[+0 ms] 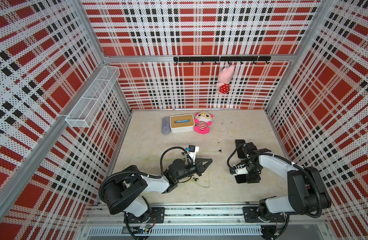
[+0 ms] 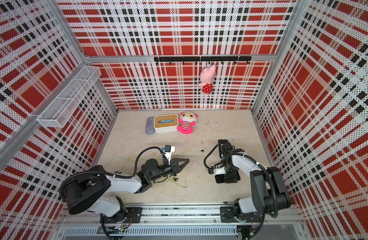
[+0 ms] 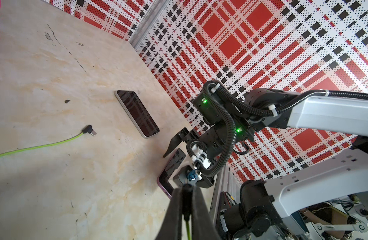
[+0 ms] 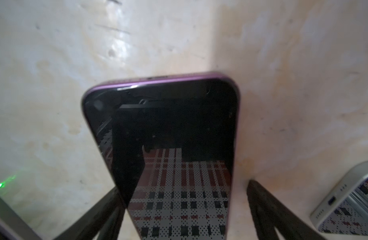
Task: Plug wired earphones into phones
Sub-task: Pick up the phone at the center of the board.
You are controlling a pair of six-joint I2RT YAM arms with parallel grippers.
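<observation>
Left tool [image 3: 186, 193] is clamped on one earphone plug [image 3: 187, 187]; right tool [image 4: 183, 186] stands apart astride the purple phone [image 4: 168, 124]. Silver phone [image 1: 239, 144], at its 12 o'clock in a top view, and second plug [image 3: 90, 130] lie free: nothing plugged yet.

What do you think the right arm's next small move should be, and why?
Probably close the right gripper on the purple-edged phone: its open jaws straddle the phone's sides, and the left gripper is shut on an earphone plug, ready to insert.
</observation>
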